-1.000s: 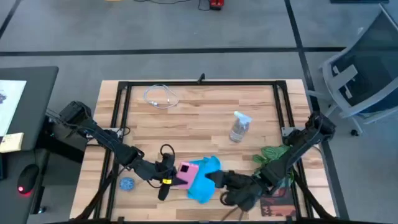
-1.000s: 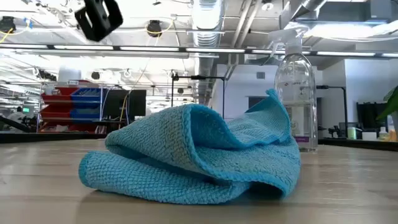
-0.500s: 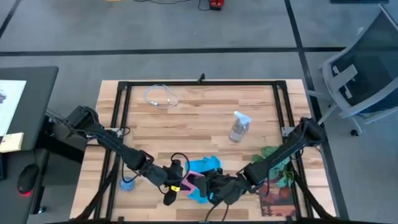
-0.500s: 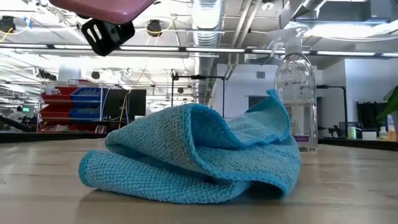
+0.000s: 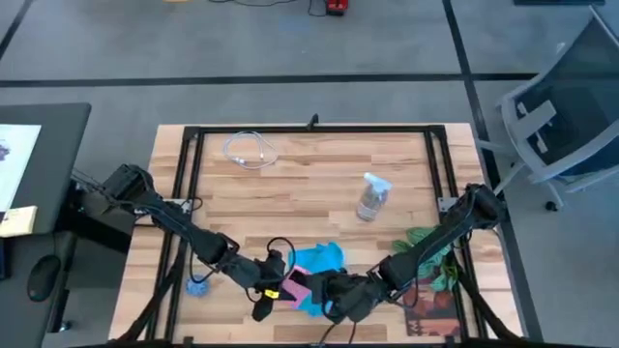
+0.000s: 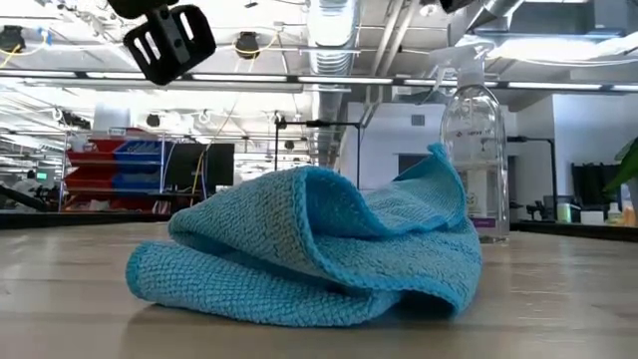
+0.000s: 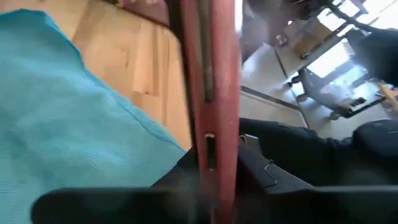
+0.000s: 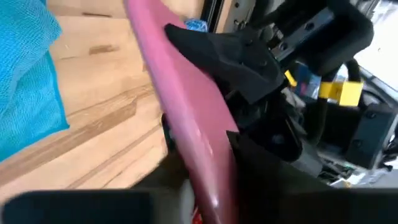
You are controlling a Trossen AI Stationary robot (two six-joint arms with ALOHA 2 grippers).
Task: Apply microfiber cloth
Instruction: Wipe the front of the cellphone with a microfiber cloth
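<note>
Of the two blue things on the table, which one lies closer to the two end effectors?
The microfiber cloth, the large crumpled sky-blue fabric. The left end effector and right end effector meet at its front edge; the small round blue disc lies apart, beside the left arm.

Overhead looks straight down; low camera sits level, close to the cloth [image 6: 309, 249] both share.

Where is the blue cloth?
In the high view the cloth lies at the table's near edge, mid-width, just behind the pink phone, with the spray bottle farther back.
</note>
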